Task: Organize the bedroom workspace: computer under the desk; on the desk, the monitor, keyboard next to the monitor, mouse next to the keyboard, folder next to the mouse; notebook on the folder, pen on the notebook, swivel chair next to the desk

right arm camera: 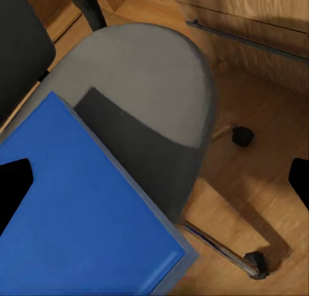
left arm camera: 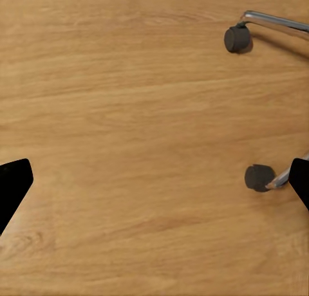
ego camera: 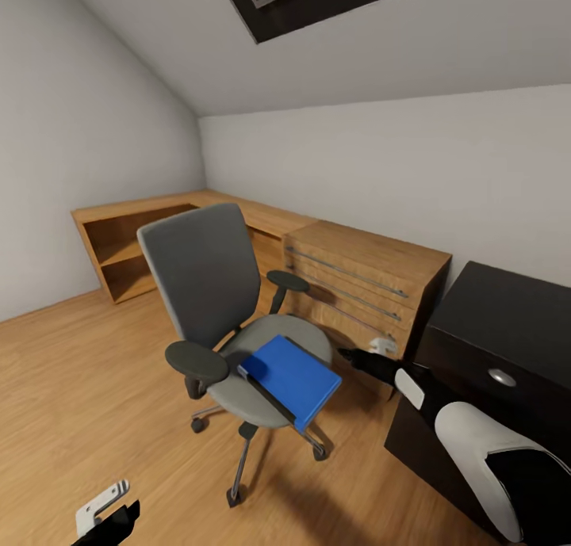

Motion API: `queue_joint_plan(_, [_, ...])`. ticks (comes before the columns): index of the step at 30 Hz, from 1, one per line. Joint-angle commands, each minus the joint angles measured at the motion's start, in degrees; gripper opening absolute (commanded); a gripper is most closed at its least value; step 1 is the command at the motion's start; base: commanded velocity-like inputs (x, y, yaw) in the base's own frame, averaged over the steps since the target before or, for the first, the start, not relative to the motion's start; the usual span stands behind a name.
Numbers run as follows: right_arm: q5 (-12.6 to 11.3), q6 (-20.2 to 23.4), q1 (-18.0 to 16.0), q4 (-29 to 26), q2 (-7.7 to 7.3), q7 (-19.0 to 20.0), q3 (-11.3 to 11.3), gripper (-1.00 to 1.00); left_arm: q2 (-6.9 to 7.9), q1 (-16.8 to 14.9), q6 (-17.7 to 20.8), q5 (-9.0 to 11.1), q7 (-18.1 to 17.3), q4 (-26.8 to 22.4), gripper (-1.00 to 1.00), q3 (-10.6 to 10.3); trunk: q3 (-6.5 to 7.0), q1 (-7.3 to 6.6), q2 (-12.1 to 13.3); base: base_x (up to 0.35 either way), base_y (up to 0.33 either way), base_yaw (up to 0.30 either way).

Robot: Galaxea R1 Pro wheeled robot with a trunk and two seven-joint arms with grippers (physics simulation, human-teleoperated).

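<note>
Wooden drawers (ego camera: 357, 292) flank swivel chair (ego camera: 214, 292) bearing folder (ego camera: 292, 379); both end effectors wide.

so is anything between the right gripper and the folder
No. In the right wrist view the right gripper hangs open above the folder on the swivel chair; the stretch between them is bare.

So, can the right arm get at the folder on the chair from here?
Probably yes: the right claw hangs open beside the swivel chair, and the folder lies uncovered on the seat, overhanging its front edge, with nothing between.
</note>
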Motion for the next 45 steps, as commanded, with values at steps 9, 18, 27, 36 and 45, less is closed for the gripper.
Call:
queue_joint_plan(9, [-6.9,2.5,0.0,0.0,-3.07,1.9,0.4,1.0,-0.03,0.0,0.2,0.6,0.3,-0.1,1.0,0.0,-1.68,1.98,-3.6,0.0,0.0,0.0])
queue_joint_plan(18, [-12.7,5.2,0.0,0.9,-5.24,5.0,0.4,1.0,-0.09,0.0,-0.4,0.6,0.4,-0.1,1.0,0.1,-3.29,3.95,-7.3,0.0,0.0,0.0])
queue_joint_plan(27, [-13.4,6.3,0.0,2.1,-5.64,7.9,0.4,1.0,-0.12,0.0,-3.4,0.6,0.4,0.0,1.0,0.1,-4.91,5.93,-10.9,0.0,0.0,0.0])
queue_joint_plan(36, [-13.4,7.5,0.0,3.1,-5.63,9.0,0.4,1.0,-0.12,0.0,-3.9,0.6,0.4,0.0,1.0,0.1,-6.52,7.91,-14.5,0.0,0.0,0.0])
queue_joint_plan(45, [-13.5,7.7,0.0,3.4,-5.61,9.7,0.4,1.0,-0.12,0.0,-4.0,0.6,0.4,0.0,1.0,0.0,-8.14,9.88,-18.1,0.0,0.0,0.0])
